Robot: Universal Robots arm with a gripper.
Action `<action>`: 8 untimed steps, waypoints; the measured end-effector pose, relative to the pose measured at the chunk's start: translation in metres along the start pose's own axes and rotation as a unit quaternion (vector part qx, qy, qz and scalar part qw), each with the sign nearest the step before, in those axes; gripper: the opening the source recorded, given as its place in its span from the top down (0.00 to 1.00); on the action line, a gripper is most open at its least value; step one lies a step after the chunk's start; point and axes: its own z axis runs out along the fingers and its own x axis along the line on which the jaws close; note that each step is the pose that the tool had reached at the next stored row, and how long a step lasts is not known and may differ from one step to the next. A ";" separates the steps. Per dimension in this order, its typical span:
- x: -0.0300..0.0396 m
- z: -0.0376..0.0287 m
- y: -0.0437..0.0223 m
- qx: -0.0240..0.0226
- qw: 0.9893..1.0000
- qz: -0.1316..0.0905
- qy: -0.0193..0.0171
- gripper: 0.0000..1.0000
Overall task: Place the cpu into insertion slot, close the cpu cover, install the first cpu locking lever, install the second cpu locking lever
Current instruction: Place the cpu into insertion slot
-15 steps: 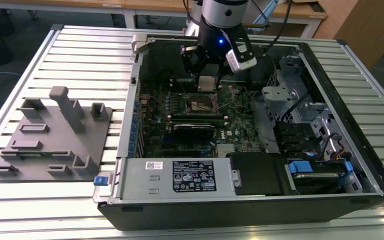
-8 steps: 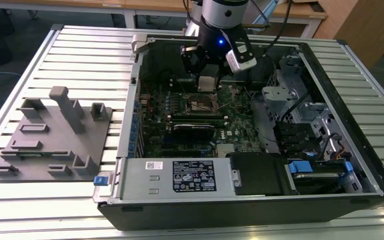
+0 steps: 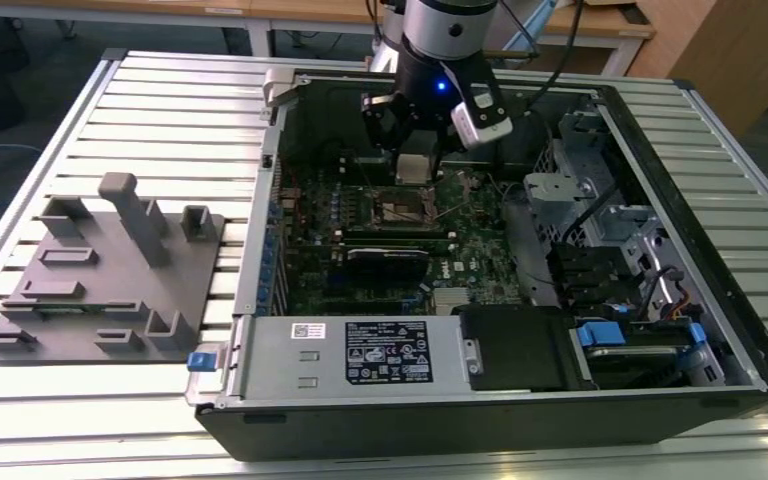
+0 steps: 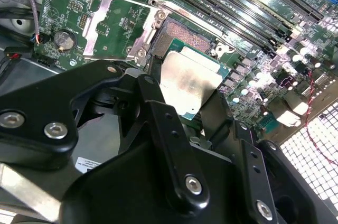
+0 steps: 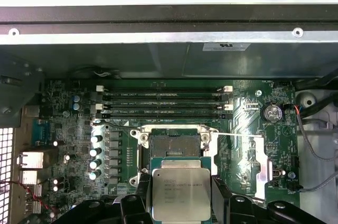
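My gripper [image 5: 181, 198] is shut on the cpu [image 5: 181, 195], a flat square chip with a pale metal top; in both wrist views black fingers [image 4: 153, 108] press its two sides. The cpu [image 4: 191, 80] hangs over the insertion slot [image 5: 172, 142], whose dark centre [image 4: 178, 38] lies uncovered. The cpu cover [image 5: 262, 168] is swung open beside the slot, a silvery frame [image 4: 91, 23] lying over the green board. In the exterior view the gripper [image 3: 415, 172] hovers inside the case just above the slot [image 3: 404, 207].
The green motherboard [image 3: 357, 270] lies in an open black computer case [image 3: 704, 250] on a slatted metal table [image 3: 157, 100]. Long black memory slots [image 5: 163, 102] run beside the socket. A grey fixture block [image 3: 104, 270] stands at the exterior view's left.
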 end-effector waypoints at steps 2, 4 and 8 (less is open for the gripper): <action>0.0000 0.0002 0.0000 0.000 1.000 0.000 0.000 0.46; 0.0000 0.0010 -0.0001 0.000 1.000 0.000 0.000 0.46; 0.0000 0.0022 -0.0002 0.000 1.000 0.000 0.000 0.46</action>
